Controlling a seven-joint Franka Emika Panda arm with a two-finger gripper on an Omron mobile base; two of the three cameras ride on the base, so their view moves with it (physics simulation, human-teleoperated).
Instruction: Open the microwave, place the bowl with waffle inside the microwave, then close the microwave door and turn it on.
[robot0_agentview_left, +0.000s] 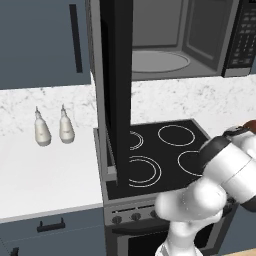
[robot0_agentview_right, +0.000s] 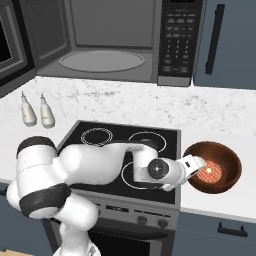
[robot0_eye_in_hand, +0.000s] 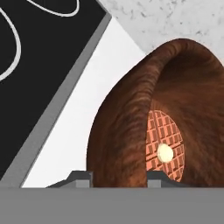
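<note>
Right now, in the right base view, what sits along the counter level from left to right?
Two white bottles → black stovetop → tool → bowl with waffle.

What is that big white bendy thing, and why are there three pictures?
That is a robot arm in a pretend, computer-drawn kitchen. Two pictures come from cameras behind it, one on each side. The third comes from a camera on its hand. Its gripper, two small fingers, straddles the near rim of the bowl with waffle, which sits on the white counter beside the black stovetop. You can see the waffle with a pale blob on it. Whether the fingers pinch the rim yet, I cannot tell. Above, the microwave has its microwave door swung open. Two small bottles stand on the counter left of the stovetop.
</note>
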